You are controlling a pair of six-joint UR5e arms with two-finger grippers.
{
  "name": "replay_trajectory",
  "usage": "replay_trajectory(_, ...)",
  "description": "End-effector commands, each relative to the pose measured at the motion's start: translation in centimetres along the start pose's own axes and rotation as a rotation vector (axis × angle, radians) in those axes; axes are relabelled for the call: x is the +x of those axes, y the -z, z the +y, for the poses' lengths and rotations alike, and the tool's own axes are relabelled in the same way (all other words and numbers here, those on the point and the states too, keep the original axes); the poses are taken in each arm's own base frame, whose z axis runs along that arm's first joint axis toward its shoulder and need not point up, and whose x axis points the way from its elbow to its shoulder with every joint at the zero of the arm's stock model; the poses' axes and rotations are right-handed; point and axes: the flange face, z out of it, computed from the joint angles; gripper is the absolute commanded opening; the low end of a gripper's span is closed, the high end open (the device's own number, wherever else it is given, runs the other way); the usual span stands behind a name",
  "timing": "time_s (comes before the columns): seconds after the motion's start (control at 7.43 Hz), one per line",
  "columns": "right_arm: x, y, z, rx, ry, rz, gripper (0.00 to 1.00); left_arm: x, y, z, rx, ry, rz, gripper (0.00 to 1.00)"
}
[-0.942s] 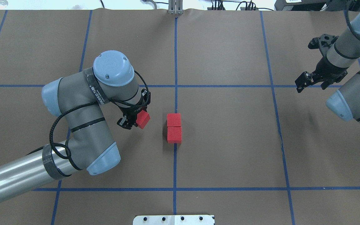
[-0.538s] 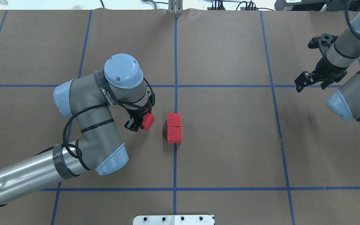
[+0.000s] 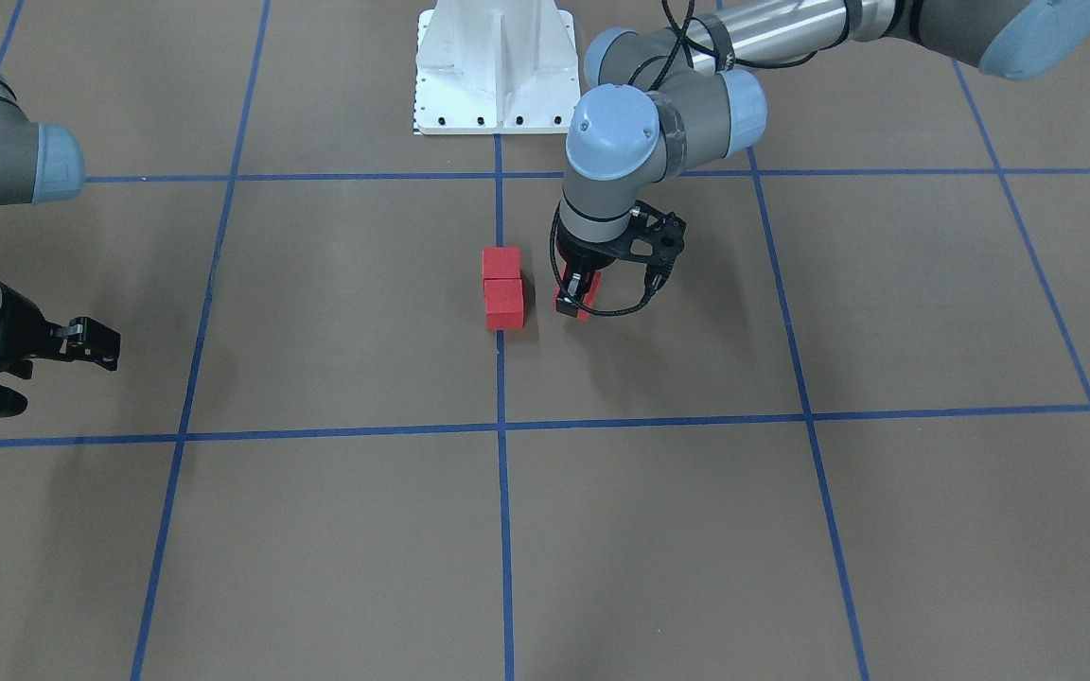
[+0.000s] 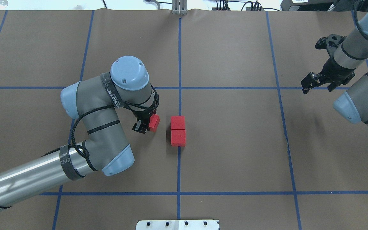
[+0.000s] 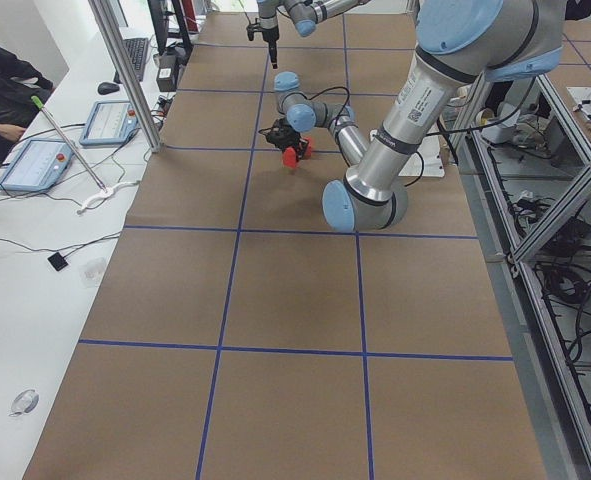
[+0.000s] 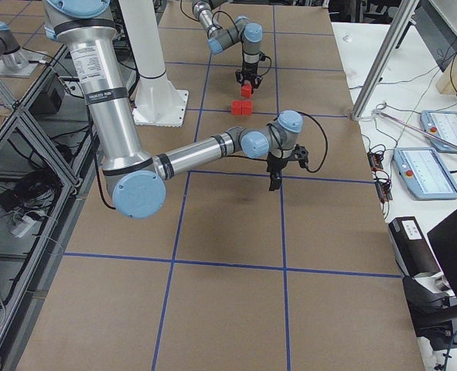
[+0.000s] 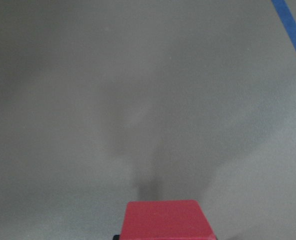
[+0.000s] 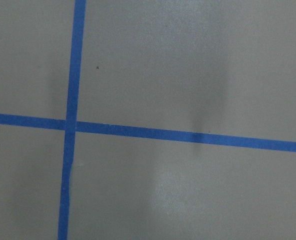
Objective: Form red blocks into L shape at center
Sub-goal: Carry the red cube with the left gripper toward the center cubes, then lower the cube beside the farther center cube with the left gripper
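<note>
Two red blocks (image 4: 177, 122) (image 4: 178, 137) lie touching in a short column on the centre blue line, also in the front view (image 3: 501, 263) (image 3: 504, 307). My left gripper (image 4: 149, 124) is shut on the third red block (image 4: 154, 123) and holds it low over the paper, just left of the far block with a small gap between them. The held block also shows in the front view (image 3: 569, 306) and at the bottom of the left wrist view (image 7: 168, 220). My right gripper (image 4: 319, 83) is open and empty at the far right.
Brown paper with blue grid lines (image 4: 179, 64) covers the table. The robot's white base plate (image 4: 177, 224) sits at the near edge. The right wrist view shows only a blue line crossing (image 8: 70, 123). An operator's table with tablets (image 5: 35, 160) stands beyond the far side.
My left arm has moved slightly right with the red block, closing only a little of the gap to the two blocks at the centre. The right arm has barely moved.
</note>
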Motion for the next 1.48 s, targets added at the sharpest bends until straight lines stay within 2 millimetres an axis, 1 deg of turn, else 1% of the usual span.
replay_trajectory(0.0, 0.0, 0.1, 0.2, 0.002, -0.001, -0.001, 1.0, 0.5, -0.3, -0.3, 0.008, 0.13, -0.001, 0.0)
replay_trajectory(0.13, 0.0, 0.1, 0.3, 0.001, -0.004, -0.003, 1.0, 1.3, -0.1, 0.7, 0.004, 0.148, -0.001, 0.0)
replay_trajectory(0.27, -0.1, 0.2, 0.3, 0.003, -0.019, -0.004, 1.0, 2.3, -0.4, 1.9, 0.008, 0.194, -0.007, 0.0)
replay_trajectory(0.4, -0.1, 0.3, 0.3, 0.004, -0.02, -0.005, 1.0, 2.8, -0.1, 2.5, 0.006, 0.201, -0.004, 0.0)
replay_trajectory(0.94, -0.2, 0.5, 0.4, 0.007, -0.02, -0.006, 1.0, 2.7, -0.5, 2.8, 0.006, 0.245, -0.013, 0.0)
replay_trajectory(1.35, -0.3, 0.7, 0.5, 0.01, -0.017, -0.008, 1.0, 2.7, -0.7, 2.8, 0.006, 0.247, -0.014, 0.0)
